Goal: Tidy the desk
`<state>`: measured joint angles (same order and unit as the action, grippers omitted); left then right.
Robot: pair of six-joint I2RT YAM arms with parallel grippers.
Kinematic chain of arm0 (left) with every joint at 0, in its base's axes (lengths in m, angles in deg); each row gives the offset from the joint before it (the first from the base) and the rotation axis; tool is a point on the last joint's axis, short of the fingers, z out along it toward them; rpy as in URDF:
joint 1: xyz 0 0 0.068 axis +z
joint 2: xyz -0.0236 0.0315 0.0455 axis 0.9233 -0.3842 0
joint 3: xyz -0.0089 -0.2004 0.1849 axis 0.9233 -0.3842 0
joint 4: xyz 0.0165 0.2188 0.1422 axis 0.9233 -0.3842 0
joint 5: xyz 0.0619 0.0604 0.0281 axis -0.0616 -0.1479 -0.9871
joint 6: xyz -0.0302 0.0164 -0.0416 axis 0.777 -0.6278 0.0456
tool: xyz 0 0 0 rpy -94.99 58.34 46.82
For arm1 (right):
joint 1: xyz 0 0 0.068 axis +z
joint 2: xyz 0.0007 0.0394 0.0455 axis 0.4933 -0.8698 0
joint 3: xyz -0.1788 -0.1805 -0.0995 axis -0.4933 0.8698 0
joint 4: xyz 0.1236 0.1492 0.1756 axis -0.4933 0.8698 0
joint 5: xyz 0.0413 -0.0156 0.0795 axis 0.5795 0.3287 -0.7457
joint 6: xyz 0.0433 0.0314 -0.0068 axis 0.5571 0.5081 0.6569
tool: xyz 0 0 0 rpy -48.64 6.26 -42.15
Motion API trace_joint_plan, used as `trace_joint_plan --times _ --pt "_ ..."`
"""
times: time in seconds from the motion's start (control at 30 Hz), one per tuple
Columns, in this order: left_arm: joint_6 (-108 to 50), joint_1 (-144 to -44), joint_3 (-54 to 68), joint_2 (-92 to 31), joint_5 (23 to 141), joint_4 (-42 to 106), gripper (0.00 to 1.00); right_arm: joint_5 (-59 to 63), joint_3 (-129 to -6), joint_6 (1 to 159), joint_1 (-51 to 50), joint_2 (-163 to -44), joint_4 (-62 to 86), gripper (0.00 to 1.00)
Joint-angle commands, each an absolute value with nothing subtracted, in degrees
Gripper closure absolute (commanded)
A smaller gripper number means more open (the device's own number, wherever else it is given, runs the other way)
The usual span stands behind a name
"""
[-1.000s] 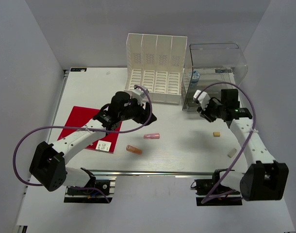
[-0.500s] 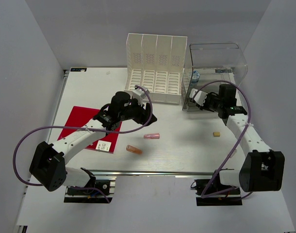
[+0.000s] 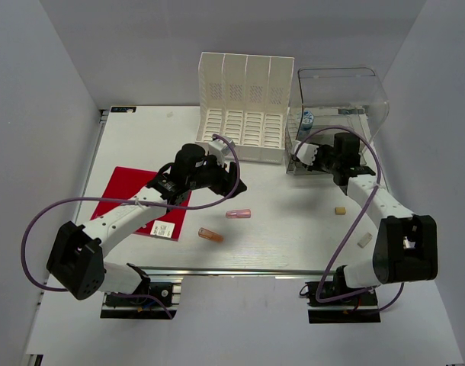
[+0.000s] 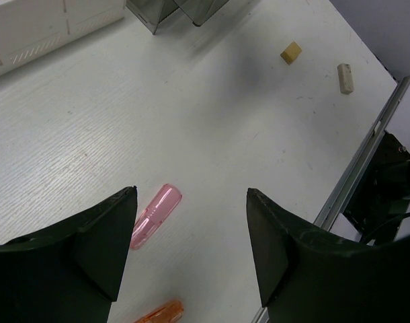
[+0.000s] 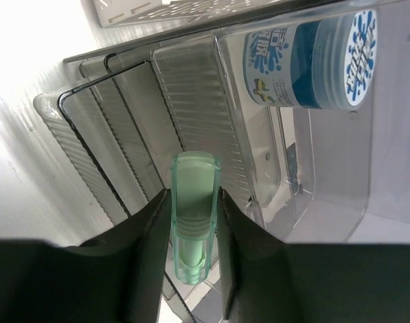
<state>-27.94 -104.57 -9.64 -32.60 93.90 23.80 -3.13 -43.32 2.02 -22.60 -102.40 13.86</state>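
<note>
The desk is a white tabletop with an aluminium rail along its near edge. My left gripper is open and empty, above the desk; in its wrist view a pink clear tube lies by the left finger and an orange one lies lower. My right gripper is shut on a pale green clear tube at the front of the clear bin, over its ribbed clear trays.
A white slotted file rack stands at the back. A blue and white tub lies in the bin. A red book lies left. A tan cube and a beige eraser lie right.
My right gripper has moved back with the green tube, up to the clear bin. The left arm has hardly moved.
</note>
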Motion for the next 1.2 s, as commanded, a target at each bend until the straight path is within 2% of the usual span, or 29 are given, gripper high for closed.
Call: trace_joint_plan --times 0.0,0.17,0.27,0.33,0.4,0.43,0.47,0.53,0.6,0.67,0.7,0.77,0.8,0.87,0.97,1.07,1.17 --pt "-28.6 -104.1 -7.9 -31.8 95.0 24.3 0.24 -1.2 -43.3 1.2 -21.8 -102.3 9.5 0.58" --pt "-28.6 -104.1 -7.9 -32.0 95.2 24.4 0.24 -0.8 -43.4 1.3 -21.4 -101.6 10.1 0.48" --pt "-28.6 -104.1 -7.6 -32.5 95.9 24.1 0.25 -1.1 -43.8 1.9 -21.6 -101.1 11.1 0.48" --pt "-28.8 -104.1 -7.4 -32.9 96.4 23.7 0.28 -1.4 -44.1 2.7 -21.3 -99.9 11.3 0.54" --pt "-29.0 -104.1 -7.2 -33.6 97.4 23.4 0.42 -2.8 -44.5 3.9 -21.5 -97.8 13.9 0.69" --pt "-29.1 -104.1 -7.0 -34.0 97.8 23.4 0.53 -3.5 -44.9 5.0 -21.6 -97.1 15.9 0.79" --pt "-29.1 -104.1 -6.5 -34.9 98.5 22.8 0.74 -5.9 -45.5 8.8 -21.6 -95.4 17.0 1.0" --pt "-29.9 -104.1 -5.7 -36.3 99.2 21.8 0.88 -8.3 -47.8 16.0 -21.8 -93.6 19.6 1.0" --pt "-31.1 -104.1 -3.9 -39.2 100.3 19.2 0.94 -11.4 -49.1 26.3 -22.0 -91.0 24.2 1.0" --pt "-32.2 -104.1 -1.2 -41.6 100.4 15.3 0.9 -15.8 -48.0 32.6 -22.1 -88.0 27.9 1.0" --pt "-33.6 -104.9 -0.3 -44.1 99.3 13.5 0.77 -17.3 -46.2 34.3 -22.1 -87.1 28.3 1.0" --pt "-35.6 -105.7 1.9 -46.8 96.8 8.6 0.57 -21.1 -44.9 37.4 -22.1 -85.9 30.2 1.0" --pt "-36.6 -106.4 3.3 -49.3 95.5 7.3 0.41 -22.2 -44.4 39.3 -22.3 -86.0 31.4 1.0" --pt "-38.6 -107.4 5.4 -51.4 93.2 3.2 0.32 -25.6 -44.2 40.4 -22.8 -87.7 33.7 1.0" --pt "-40.1 -109.7 5.6 -53.6 89.5 1.0 0.23 -31.2 -44.2 42.5 -23.6 -91.0 34.9 0.41" --pt "-43.3 -112.4 5.5 -56.3 83.9 -0.5 0.2 -38.3 -42.4 46.6 -24.9 -93.6 32.4 0.29" --pt "-45.9 -114.9 4.2 -58.5 77.6 0.0 0.14 -41.3 -43.9 45.9 -25.8 -93.9 34.9 0.28"
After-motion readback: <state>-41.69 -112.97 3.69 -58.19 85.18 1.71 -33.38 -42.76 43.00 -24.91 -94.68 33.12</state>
